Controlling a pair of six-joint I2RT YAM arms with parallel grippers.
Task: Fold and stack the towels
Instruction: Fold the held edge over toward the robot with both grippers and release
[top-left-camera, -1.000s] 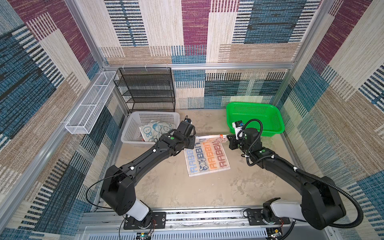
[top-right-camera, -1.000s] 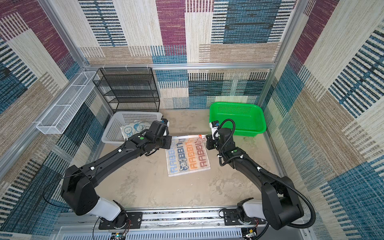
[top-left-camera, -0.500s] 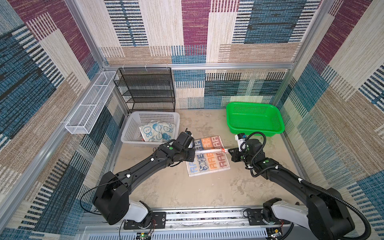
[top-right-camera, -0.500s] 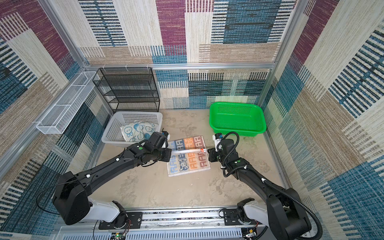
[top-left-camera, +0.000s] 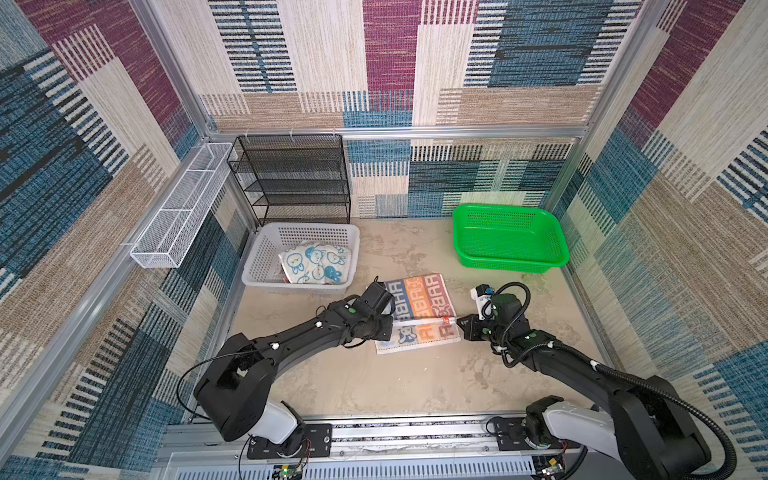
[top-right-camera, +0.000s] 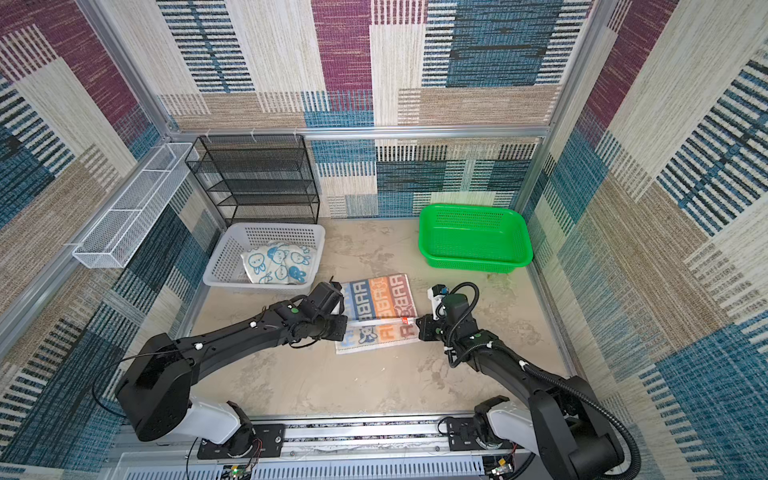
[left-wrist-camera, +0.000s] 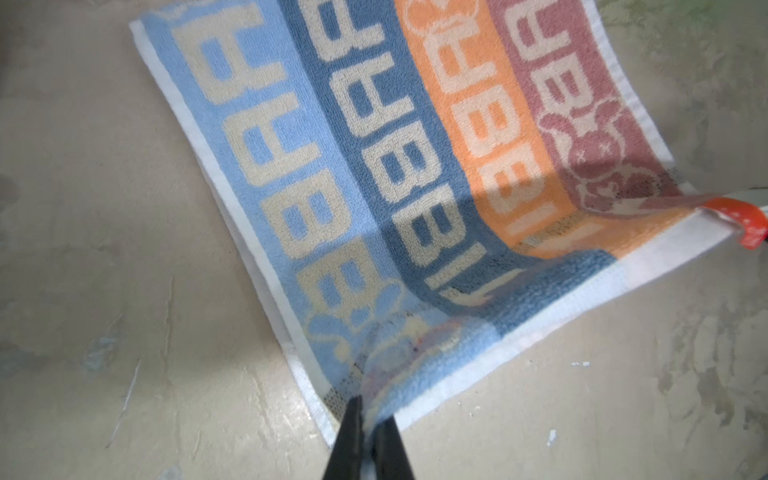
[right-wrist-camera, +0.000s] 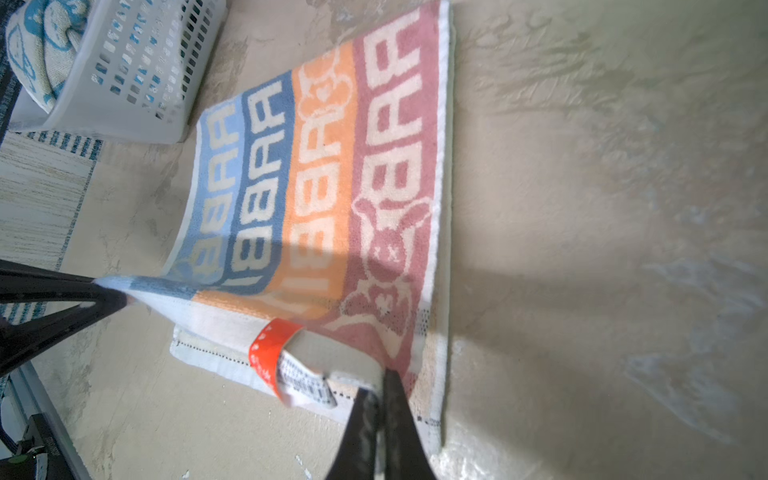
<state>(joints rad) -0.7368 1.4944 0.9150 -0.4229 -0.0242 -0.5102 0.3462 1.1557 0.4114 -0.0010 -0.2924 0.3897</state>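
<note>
Beige mottled tabletop (top-left-camera: 395, 382) bears a white perforated plastic basket (top-left-camera: 259, 259) at far left and, mid-table, a striped orange, blue and brown terry towel (top-left-camera: 419, 297) doubled partway over itself. A white rabbit-face towel (top-left-camera: 316, 264) lies in the basket. Left gripper (left-wrist-camera: 370, 411) and right gripper (right-wrist-camera: 378, 382), both clamped tight, each pinch a lifted striped corner.

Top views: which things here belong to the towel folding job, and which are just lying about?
Job: striped towel, pinched at two corners by the left gripper and right gripper; rabbit-face towel in the white basket.
Lying about: green basket, black mesh shelf, white wire tray on the wall.
</note>
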